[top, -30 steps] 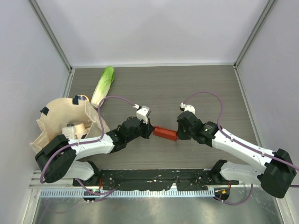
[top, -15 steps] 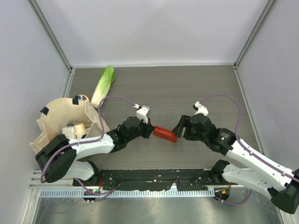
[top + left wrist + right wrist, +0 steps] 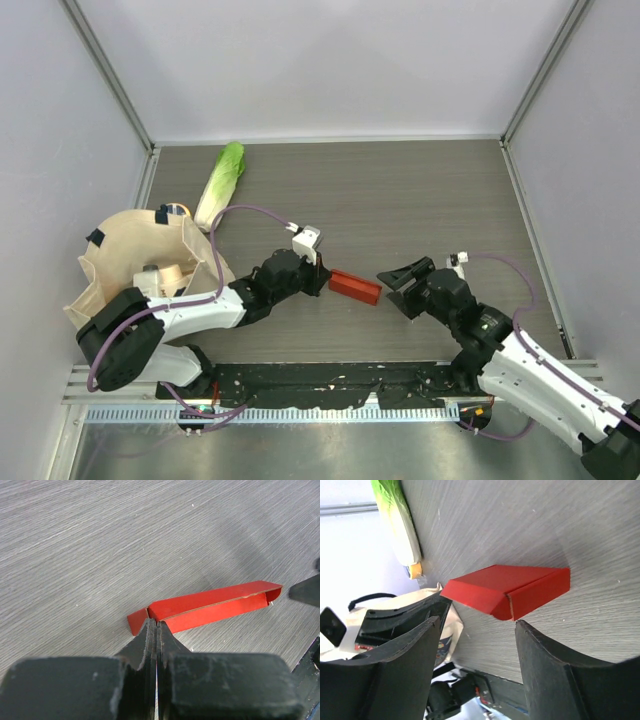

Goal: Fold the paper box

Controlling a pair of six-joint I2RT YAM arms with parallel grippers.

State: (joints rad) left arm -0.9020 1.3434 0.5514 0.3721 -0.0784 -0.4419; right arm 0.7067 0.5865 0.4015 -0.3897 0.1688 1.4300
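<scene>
The paper box (image 3: 355,286) is a bright red, narrow folded piece held up over the middle of the table. My left gripper (image 3: 322,280) is shut on its left end. In the left wrist view the fingers (image 3: 154,624) pinch together where a small flap meets the box body (image 3: 210,607). My right gripper (image 3: 392,290) stands open just right of the box's other end, apart from it. In the right wrist view the box (image 3: 510,592) lies beyond the spread fingertips (image 3: 479,622), with nothing between them.
A beige tote bag (image 3: 140,265) lies at the left, beside the left arm. A napa cabbage (image 3: 220,180) lies at the back left, also seen in the right wrist view (image 3: 395,510). Enclosure walls stand on both sides and at the back.
My right gripper opened, let go of the box's right end and turned about in place. The left gripper and the box stayed put.
</scene>
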